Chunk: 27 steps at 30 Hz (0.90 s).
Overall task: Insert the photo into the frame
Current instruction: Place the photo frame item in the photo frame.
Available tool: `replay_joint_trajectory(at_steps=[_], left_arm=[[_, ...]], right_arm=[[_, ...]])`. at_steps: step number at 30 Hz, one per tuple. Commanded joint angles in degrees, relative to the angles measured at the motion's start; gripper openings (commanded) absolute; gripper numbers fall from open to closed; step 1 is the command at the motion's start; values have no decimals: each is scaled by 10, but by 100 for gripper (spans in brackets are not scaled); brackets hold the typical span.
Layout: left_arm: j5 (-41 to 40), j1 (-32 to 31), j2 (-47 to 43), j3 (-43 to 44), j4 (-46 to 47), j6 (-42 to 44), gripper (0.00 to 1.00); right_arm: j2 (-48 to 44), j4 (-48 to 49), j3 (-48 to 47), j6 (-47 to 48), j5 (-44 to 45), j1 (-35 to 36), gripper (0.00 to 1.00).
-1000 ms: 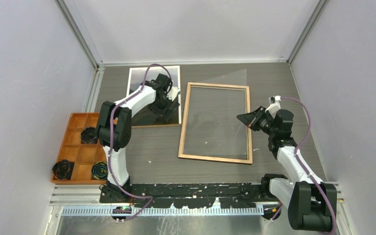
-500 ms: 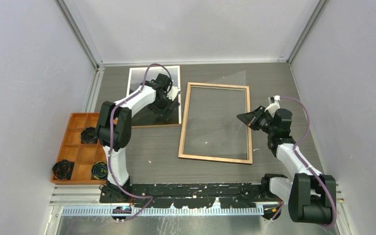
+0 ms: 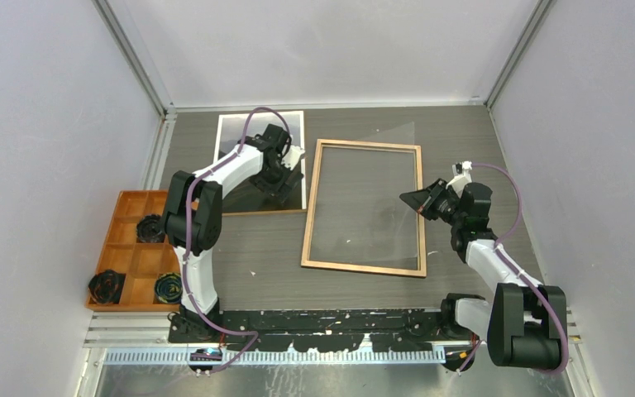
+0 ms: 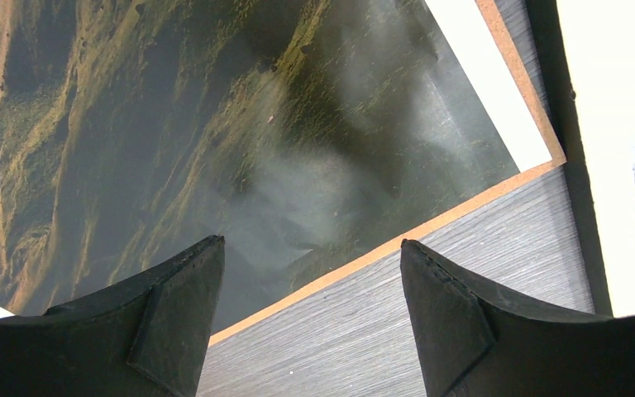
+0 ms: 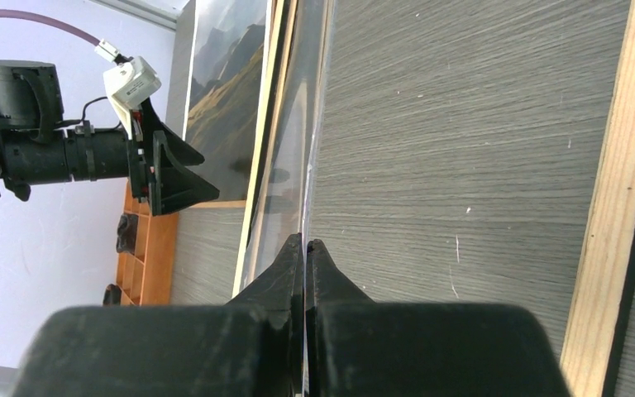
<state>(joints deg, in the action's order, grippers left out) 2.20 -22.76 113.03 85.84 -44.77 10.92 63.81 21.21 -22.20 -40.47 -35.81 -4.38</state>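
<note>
Left gripper [image 4: 310, 252]: fingers well apart and gripping nothing, poised above the near right corner of the photo [image 4: 215, 107]. The photo lies face up, a dark mountain landscape with a white border, on a brown backing board [image 4: 463, 212]. A thin strip of the board shows along two of the photo's edges. Both rest flat on the grey wood-grain table [image 4: 430, 314], at its far left, just beside the left rail of the frame [image 3: 309, 215]. The photo is outside the frame

Right gripper [image 5: 306, 244]: fingers pressed together, clamped on the edge of a clear pane [image 5: 289, 165]. In the overhead view the pane stands tilted over the frame's opening, and its far corner reaches past the far rail. Whether its other edge rests on the frame cannot be told. The frame lies at the centre of the table with its light wood-coloured back upward, and the table surface shows through its opening

At the left edge of the table sits an orange compartment tray [image 3: 132, 248] holding several dark round items [image 3: 106, 285]
</note>
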Motion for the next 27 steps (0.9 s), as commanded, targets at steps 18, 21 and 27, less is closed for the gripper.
replay_joint_trajectory(at_steps=[18,21,27], left_arm=[[-7,-1,6,6,12,9,79],[-9,-1,7,7,14,9,79],[-8,-1,7,8,12,9,79]], right_arm=[[5,79,-2,-4,-19,3,1],[-7,95,8,-14,-30,3,1],[-29,89,15,-12,-30,3,1]])
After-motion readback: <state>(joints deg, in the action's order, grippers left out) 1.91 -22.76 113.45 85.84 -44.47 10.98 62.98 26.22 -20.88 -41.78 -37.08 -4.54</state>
